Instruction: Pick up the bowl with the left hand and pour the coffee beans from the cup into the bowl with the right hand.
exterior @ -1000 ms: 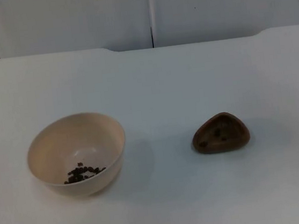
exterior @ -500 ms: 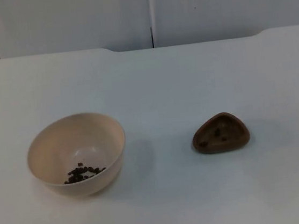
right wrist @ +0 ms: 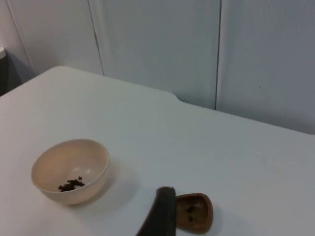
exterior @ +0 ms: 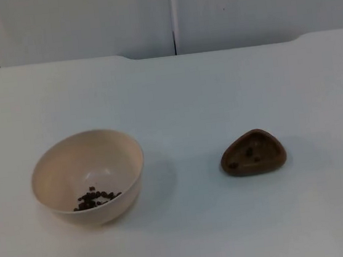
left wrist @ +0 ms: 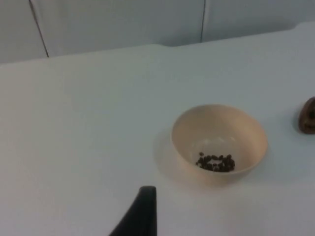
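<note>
The bowl [exterior: 88, 177] stands on the table [exterior: 186, 89] with beans [exterior: 96, 198] already in it; the cup [exterior: 253, 152] sits well apart, nearly empty. The pour looks done. Both grippers are held high above the table, their openings impossible to tell.

The dark piece of the right arm that stands at the top view's right edge a second ago, up by the wall [exterior: 269, 5], is gone from there half a second ago and now.
</note>
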